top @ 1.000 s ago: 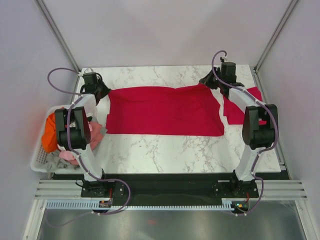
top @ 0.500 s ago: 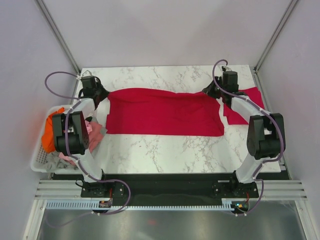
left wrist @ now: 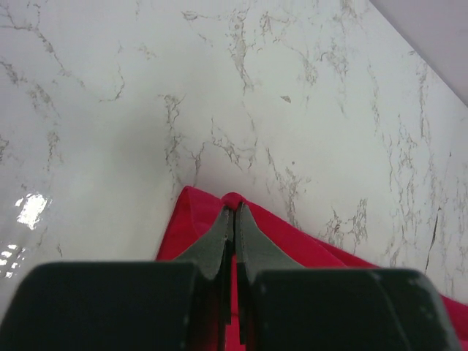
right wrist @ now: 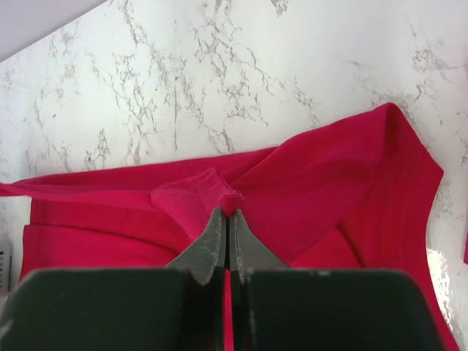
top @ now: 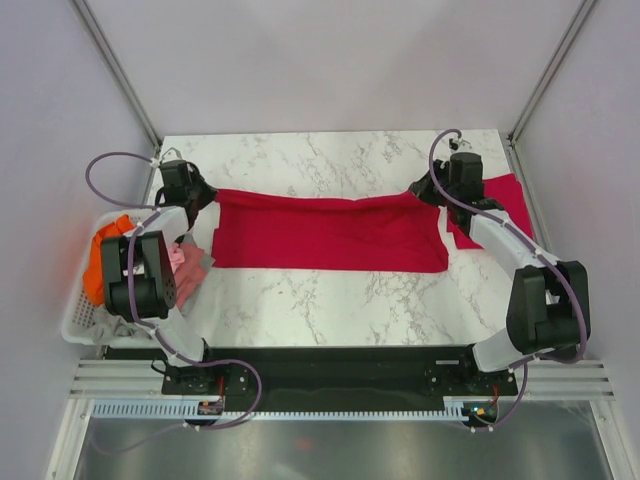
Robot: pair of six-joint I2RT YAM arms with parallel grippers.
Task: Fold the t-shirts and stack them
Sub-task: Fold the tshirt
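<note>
1. Between the pincers, from above, the t-shirt lies stretched; left pincer and right pincer each grip a far corner.
2. Left wrist: jaws pinched on the t-shirt at their tips.
3. Right wrist: jaws clamped on bunched t-shirt.

gripper: fingers pressed together, pinching a raised corner of cloth | t-shirt: crimson, trailing off lower right | counter: white marble, grey veins, glare at lower left
</note>
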